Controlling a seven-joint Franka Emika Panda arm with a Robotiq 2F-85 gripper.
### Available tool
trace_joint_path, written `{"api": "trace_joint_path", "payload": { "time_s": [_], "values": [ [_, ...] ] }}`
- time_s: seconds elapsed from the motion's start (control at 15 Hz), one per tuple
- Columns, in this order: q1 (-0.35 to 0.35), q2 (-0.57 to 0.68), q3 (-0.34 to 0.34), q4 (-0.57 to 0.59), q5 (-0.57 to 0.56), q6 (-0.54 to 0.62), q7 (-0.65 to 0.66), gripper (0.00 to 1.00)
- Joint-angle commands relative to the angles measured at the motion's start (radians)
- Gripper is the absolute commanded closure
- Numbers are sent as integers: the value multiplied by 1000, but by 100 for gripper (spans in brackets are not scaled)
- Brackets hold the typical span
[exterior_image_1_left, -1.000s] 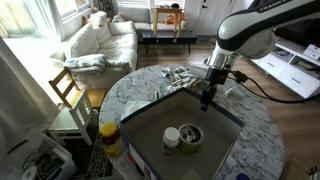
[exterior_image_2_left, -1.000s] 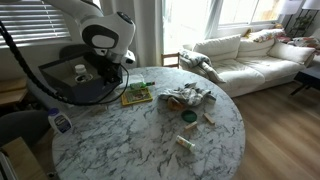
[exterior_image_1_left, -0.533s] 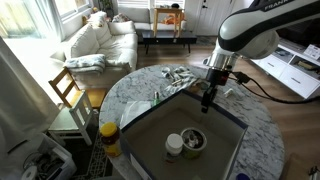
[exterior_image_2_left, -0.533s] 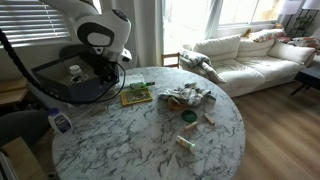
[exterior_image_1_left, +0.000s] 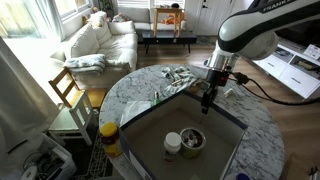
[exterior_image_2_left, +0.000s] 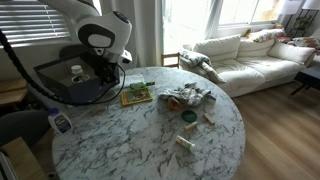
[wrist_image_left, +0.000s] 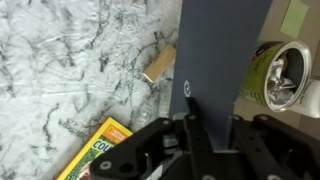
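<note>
**Gripper clamped on the rim of a dark tray**

At the left of the wrist view lies the marble table (wrist_image_left: 60, 60), a grey-white stone top with dark veins. At the lower left, one yellow booklet (wrist_image_left: 95, 152) with a glossy printed cover lies flat on it. Further right lies one small tan block (wrist_image_left: 160, 65), short and squared, well apart from the booklet and just beside the tray.

Next comes the tray (wrist_image_left: 225, 50), a flat, matt, dark grey panel that narrows down the view to the gripper (wrist_image_left: 195, 112). The fingers (wrist_image_left: 190, 100) are closed tight on the tray's edge. One slim black finger lies flat against the near face, and the other is hidden behind the panel. The tray's rim thus sits between the fingers, with the rest of it stretching away from them.

To the right of the panel shows one tin (wrist_image_left: 282, 75). It is round and metal with a green label, and its shiny open end faces the camera.

In an exterior view the tray (exterior_image_1_left: 150, 125) is a large square with high walls, held up above the round table. The gripper (exterior_image_1_left: 207, 99) bites its far edge from above. Two things rest on it side by side: one white jar (exterior_image_1_left: 172, 143) on the left and the tin (exterior_image_1_left: 191, 138) just beside it.
</note>
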Motion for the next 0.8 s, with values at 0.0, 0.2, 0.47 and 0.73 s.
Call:
{"api": "trace_joint_path", "payload": {
  "time_s": [0.0, 0.2, 0.47, 0.73],
  "values": [
    [2, 2, -3, 8, 25, -31, 34, 98],
    [4, 0, -3, 13, 25, -20, 58, 98],
    [7, 2, 0, 29, 24, -13, 84, 98],
    [6, 15, -1, 40, 18, -14, 103, 98]
  ]
}}
